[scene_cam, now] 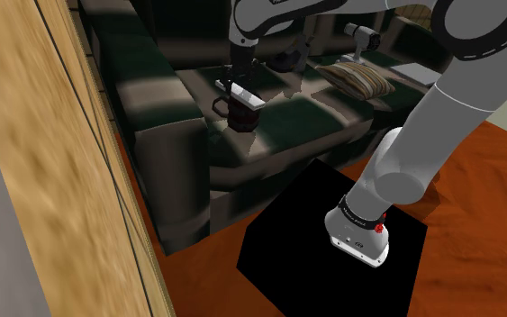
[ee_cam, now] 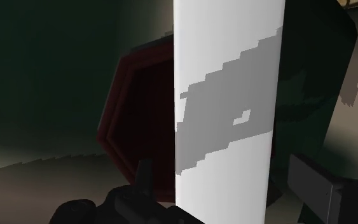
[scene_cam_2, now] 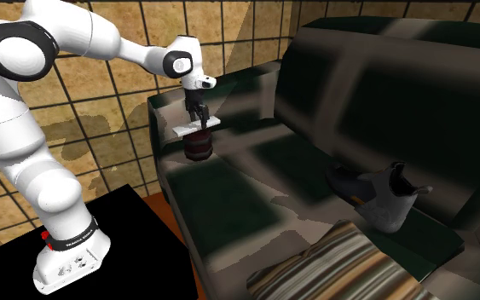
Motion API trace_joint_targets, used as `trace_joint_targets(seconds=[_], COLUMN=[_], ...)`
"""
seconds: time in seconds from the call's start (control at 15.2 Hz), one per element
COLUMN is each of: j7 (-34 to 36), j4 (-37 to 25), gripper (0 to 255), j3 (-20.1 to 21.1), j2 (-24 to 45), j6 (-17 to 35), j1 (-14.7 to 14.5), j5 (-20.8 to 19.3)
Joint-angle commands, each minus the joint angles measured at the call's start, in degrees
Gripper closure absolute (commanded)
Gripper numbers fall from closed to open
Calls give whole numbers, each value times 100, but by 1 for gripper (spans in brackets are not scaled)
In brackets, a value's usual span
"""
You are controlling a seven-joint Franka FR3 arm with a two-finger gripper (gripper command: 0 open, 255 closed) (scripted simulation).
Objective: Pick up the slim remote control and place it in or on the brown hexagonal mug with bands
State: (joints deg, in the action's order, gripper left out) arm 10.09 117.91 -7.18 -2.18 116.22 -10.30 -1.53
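One white remote lies flat across the rim of the dark reddish-brown hexagonal mug. The mug stands on the seat of the dark sofa, at about eleven o'clock from the black stand in the shoulder view. The remote bridges the mouth rather than dropping in, probably because it is longer than the opening is wide. The gripper hangs straight above. In the wrist view its jaws straddle the remote's width with a thin dark gap on either side, so I judge them narrowly parted and holding nothing. Placement looks done, and a straight lift would avoid nudging the overhanging ends. Well apart, a grey boot lies at four o'clock from the mug
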Motion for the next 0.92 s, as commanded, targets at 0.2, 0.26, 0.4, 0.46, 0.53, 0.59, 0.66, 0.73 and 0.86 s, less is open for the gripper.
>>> trace_joint_targets(seconds=[0.2, 0.26, 0.4, 0.46, 0.53, 0.59, 0.66, 0.73, 0.86], j7=[5, 8, 12, 12, 12, 12, 12, 12, 12], j4=[-126, -269, -544, -544, -543, -544, -544, -544, -544], gripper=[0, 0, 0, 0, 0, 0, 0, 0, 0], j3=[4, 8, 14, 14, 14, 14, 14, 14, 14], j2=[-53, -99, -162, -162, -163, -162, -162, -162, -162], j6=[-182, -371, -709, -709, -708, -708, -709, -709, -709], j1=[-3, -6, -11, -11, -10, -10, -10, -10, -10], j5=[-5, -9, -13, -13, -13, -13, -13, -13, -13])
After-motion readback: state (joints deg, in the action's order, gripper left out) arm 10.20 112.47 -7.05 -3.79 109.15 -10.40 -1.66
